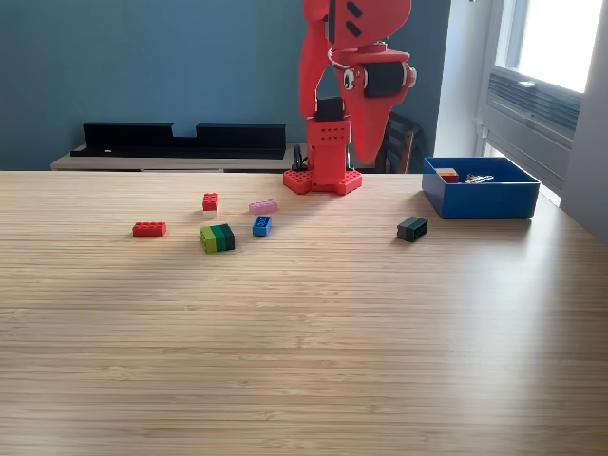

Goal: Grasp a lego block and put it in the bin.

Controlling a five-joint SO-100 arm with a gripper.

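Note:
Several lego blocks lie on the wooden table: a red one (pixel 149 229), a small red-and-white one (pixel 210 202), a pink one (pixel 263 205), a blue one (pixel 261 225), a light-and-dark green one (pixel 218 237) and a dark green one (pixel 411 228). The blue bin (pixel 480 202) stands at the exterior view's right and holds a red-orange block (pixel 447 175) plus small pieces. The red arm is folded upright over its base (pixel 323 179) at the table's back. My gripper (pixel 367 152) hangs pointing down beside the base, looks shut with no gap showing, and holds nothing.
A black shelf unit (pixel 180 140) sits on a low ledge behind the table against the blue wall. A dark chair (pixel 404 142) stands behind the arm. A window is at the far right. The dark green block lies nearest the bin.

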